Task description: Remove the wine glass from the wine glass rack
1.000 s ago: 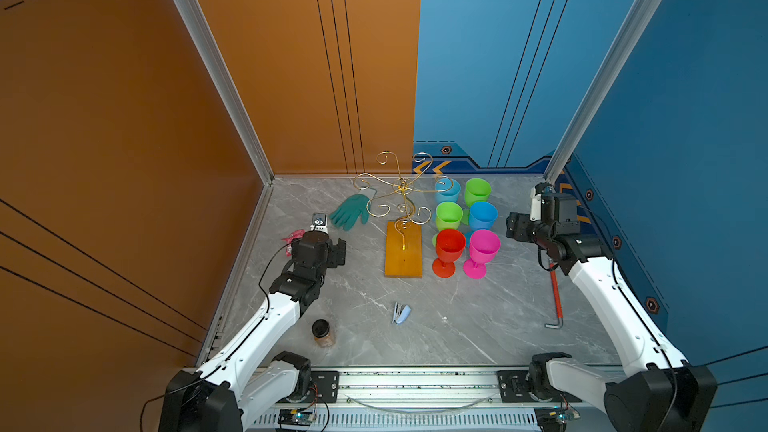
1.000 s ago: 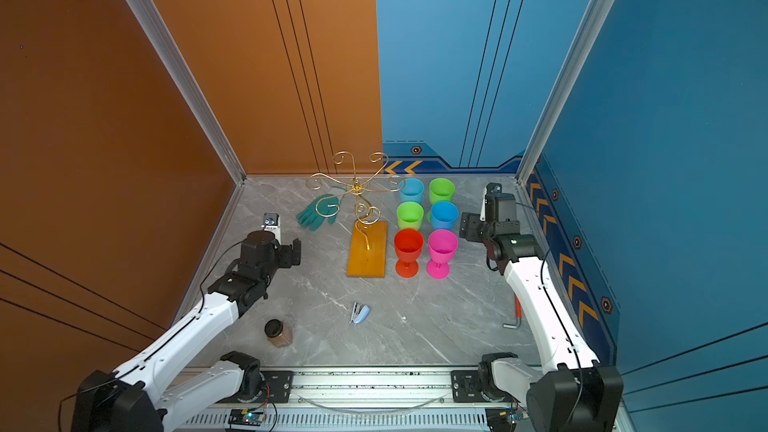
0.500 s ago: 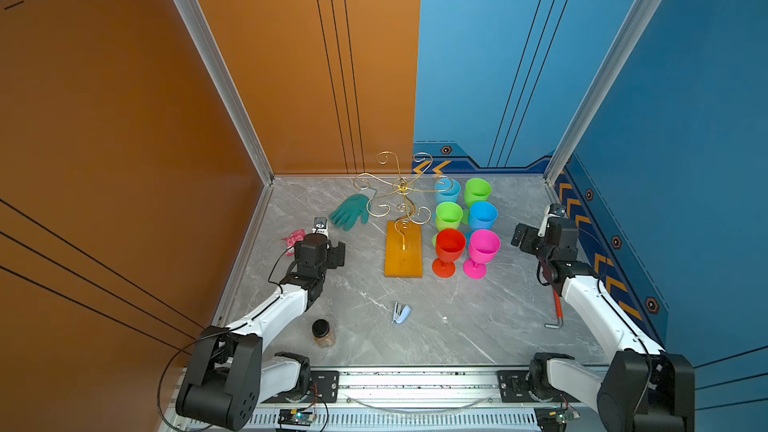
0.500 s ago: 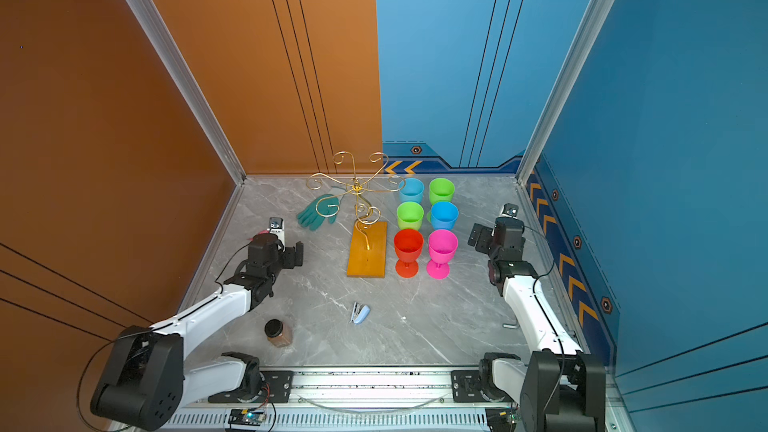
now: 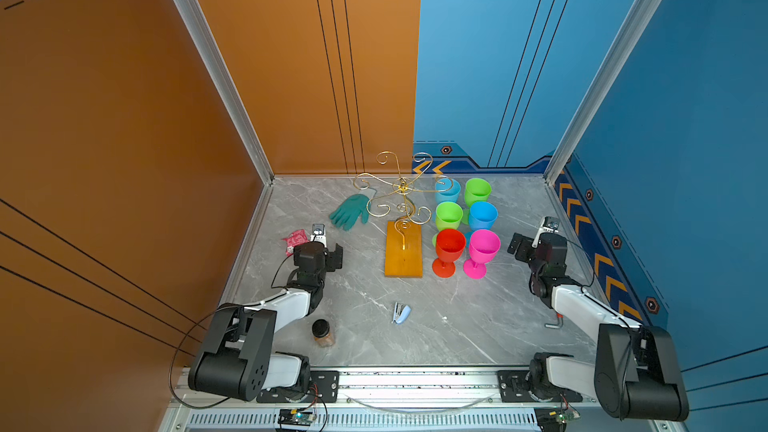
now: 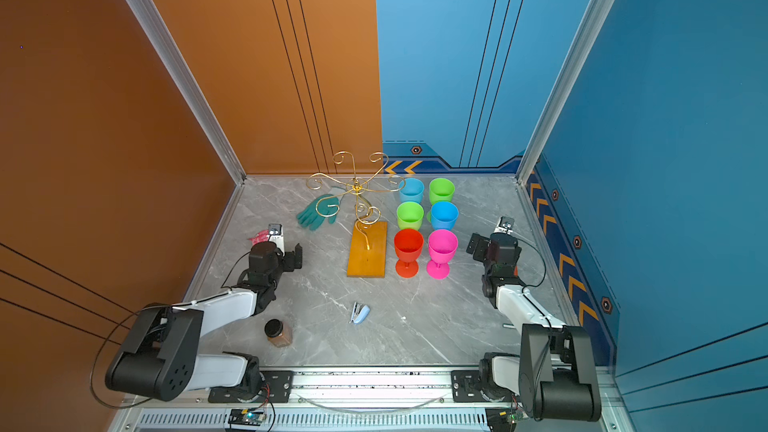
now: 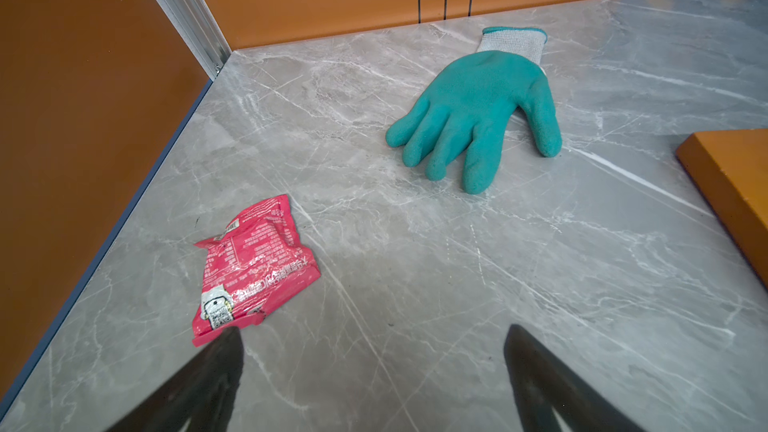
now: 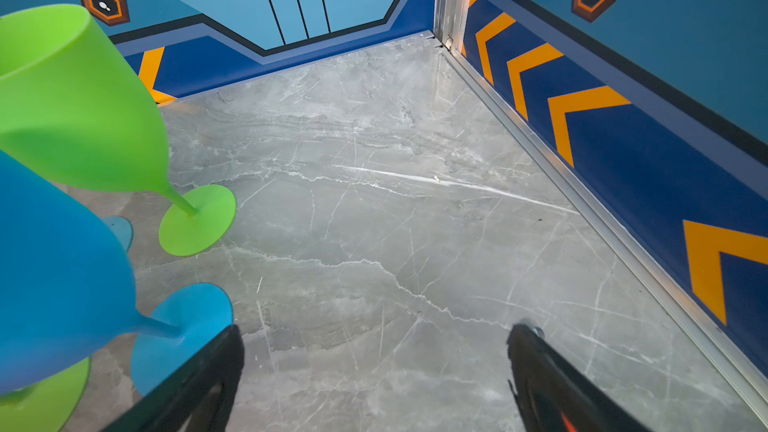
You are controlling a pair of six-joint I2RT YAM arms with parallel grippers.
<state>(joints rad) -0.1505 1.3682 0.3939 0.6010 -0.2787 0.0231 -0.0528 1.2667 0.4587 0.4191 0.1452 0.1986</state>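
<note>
Beside one rack [image 5: 403,257], six glasses [image 5: 483,245]

The left arm [image 5: 286,303] and the right arm [image 5: 582,311] are each showing white link shells between black joints, trailing thin black cables [image 5: 170,367], with boxy black shoulder housings [image 5: 232,359], dotted with small holes, sitting just behind the silver rail [image 5: 415,380].

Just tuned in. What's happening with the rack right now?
Nothing is being handled at the moment. The wine glass rack has bare arms, and six coloured wine glasses stand upright on the table beside it. The pink wine glass is nearest the right hand. The right hand and the left hand are both open and empty, out at the sides. The left one is near a green glove and a red packet.
</note>
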